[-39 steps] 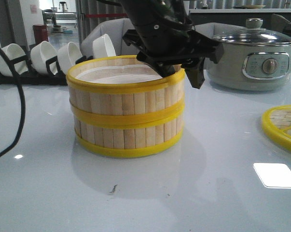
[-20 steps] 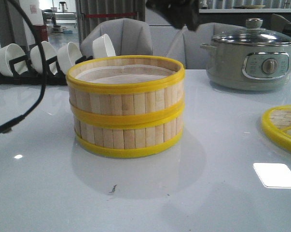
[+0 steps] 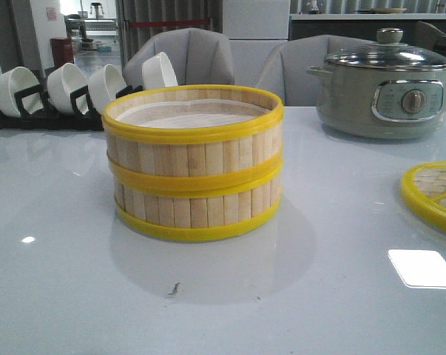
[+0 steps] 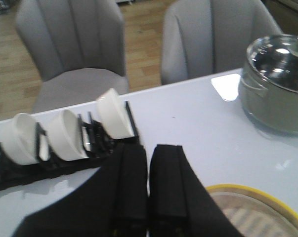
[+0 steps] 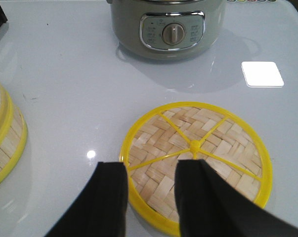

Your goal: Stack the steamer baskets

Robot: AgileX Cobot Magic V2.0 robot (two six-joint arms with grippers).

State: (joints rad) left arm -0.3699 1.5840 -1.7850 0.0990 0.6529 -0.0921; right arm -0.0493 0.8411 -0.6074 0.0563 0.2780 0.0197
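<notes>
Two steamer baskets (image 3: 193, 163) stacked flush, pale slats, yellow rims, whitish liner

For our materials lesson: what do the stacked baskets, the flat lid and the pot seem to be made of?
Baskets: matte pale bamboo slats by their grain; glossy yellow rims, likely plastic. Flat lid: woven bamboo strips, with yellow rim and spokes, likely plastic. Pot: smooth grey-green body, plastic or coated metal; its clear top looks like glass.

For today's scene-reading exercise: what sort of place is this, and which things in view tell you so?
Probably a mock dining or kitchen area inside a lab or showroom: stacked steamer baskets, an electric pot and racked white bowls on a glossy table, with upholstered chairs behind.
</notes>
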